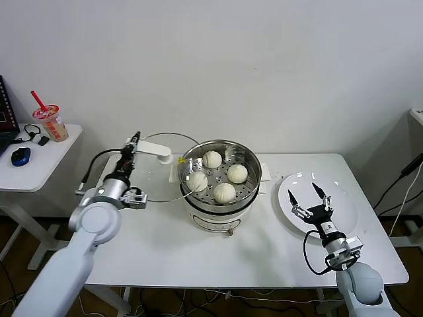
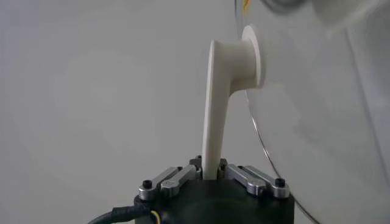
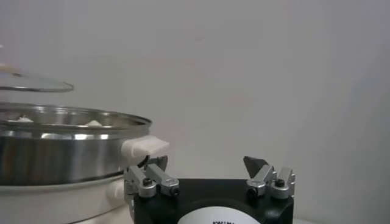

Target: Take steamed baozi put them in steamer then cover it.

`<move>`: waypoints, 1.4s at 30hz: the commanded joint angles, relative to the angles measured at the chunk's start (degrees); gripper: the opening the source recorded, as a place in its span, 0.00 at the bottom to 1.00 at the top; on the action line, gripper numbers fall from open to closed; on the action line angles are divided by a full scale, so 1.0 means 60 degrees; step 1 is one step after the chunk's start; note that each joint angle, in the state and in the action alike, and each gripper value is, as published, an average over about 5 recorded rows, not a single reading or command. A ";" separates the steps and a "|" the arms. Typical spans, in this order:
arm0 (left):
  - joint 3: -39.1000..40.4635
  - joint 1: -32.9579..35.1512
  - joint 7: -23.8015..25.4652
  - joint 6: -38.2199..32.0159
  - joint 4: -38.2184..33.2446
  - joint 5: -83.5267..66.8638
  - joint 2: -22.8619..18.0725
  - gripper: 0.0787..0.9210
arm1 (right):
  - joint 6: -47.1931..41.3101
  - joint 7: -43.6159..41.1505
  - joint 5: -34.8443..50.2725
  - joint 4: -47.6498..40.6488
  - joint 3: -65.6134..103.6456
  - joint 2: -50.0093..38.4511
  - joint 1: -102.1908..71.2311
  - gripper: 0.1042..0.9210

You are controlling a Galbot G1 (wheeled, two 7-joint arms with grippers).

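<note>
Four steamed baozi (image 1: 218, 177) in steamer (image 1: 221, 205), one glass lid (image 1: 155, 168)

Plain white wall (image 1: 277, 59), white tables (image 1: 165, 244)

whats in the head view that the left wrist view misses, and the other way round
Only the head view shows the four buns in the steamer, the white plate with the open right claw above it, the table, and a side table with a drink cup and mouse.

Only the left wrist view shows up close that the left claw is shut on the lid handle.

Both show the glass lid, held partly over the steamer and not yet on it.
</note>
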 commanded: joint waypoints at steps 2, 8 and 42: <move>-0.1906 0.1076 -0.0754 -0.0695 0.0143 -0.0882 0.0940 0.12 | -0.0019 0.0007 -0.0035 -0.0052 -0.0068 -0.0029 0.0154 0.88; -0.2482 0.1376 -0.1153 -0.1281 0.0542 -0.1168 0.1099 0.12 | -0.0021 0.0004 -0.0036 -0.0051 -0.0093 -0.0065 0.0193 0.88; -0.2896 0.1587 -0.3023 -0.3995 0.4357 0.0640 -0.0843 0.12 | -0.0414 -0.0115 0.0419 0.0652 -0.0052 -0.1042 -0.0213 0.88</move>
